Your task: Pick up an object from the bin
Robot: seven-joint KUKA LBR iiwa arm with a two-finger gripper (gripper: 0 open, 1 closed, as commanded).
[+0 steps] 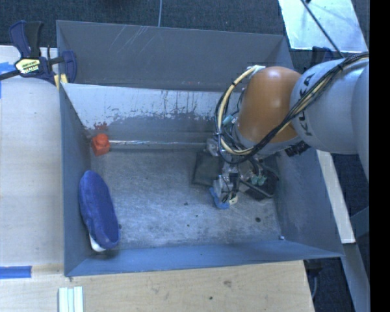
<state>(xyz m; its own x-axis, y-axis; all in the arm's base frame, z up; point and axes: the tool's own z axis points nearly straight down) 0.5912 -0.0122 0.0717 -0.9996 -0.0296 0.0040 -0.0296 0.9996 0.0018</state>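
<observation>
My gripper is low in the right half of the bin, a small blue thing lies just under it, and whether it is open I cannot tell.

A thick, rounded silver-grey arm bears dark lettering. A glossy orange dome-shaped cover caps its wrist, with black, yellow and white cables looped round it. The small metal claw has blue parts.
</observation>
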